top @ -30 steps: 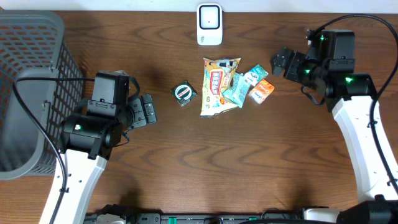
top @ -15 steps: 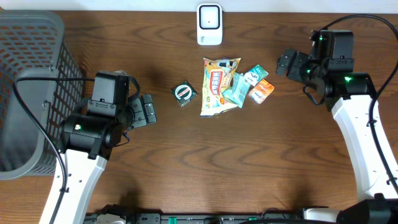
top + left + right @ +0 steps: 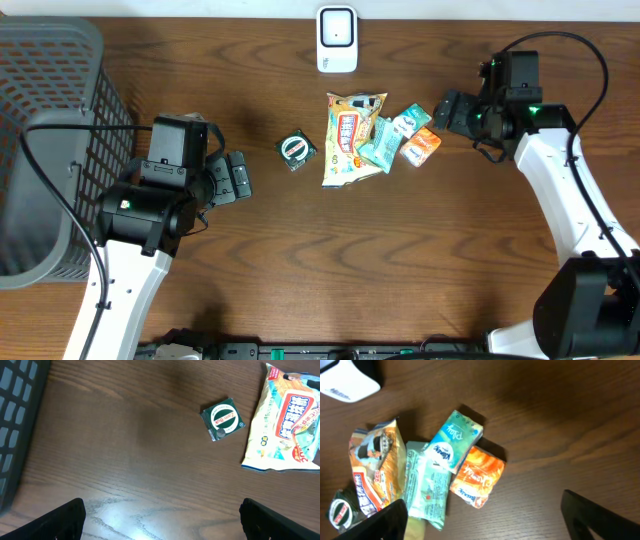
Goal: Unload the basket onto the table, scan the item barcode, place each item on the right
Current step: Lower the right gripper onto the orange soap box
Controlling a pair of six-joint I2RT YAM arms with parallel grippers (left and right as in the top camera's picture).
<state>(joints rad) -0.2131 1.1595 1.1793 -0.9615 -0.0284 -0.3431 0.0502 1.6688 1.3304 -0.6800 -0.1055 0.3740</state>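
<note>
Presently, left gripper (image 3: 240, 177): jaws are spread wide, nothing is held; it is placed near the basket (image 3: 60, 60).
Right gripper (image 3: 448, 110): jaws are seen well apart and empty, just beside the orange pack (image 3: 421, 147).
Items: snack bag (image 3: 350, 135), tissue pack (image 3: 410, 121) and green tin (image 3: 296, 150) are laid on the table (image 3: 400, 250), between the grippers.
Scanner (image 3: 337, 40): set at the far edge.

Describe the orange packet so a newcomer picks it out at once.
Below the white scanner at the far edge of the table lies a cluster of packets. The orange packet is at its right end, touching the teal tissue pack; it is the only orange one there.
</note>
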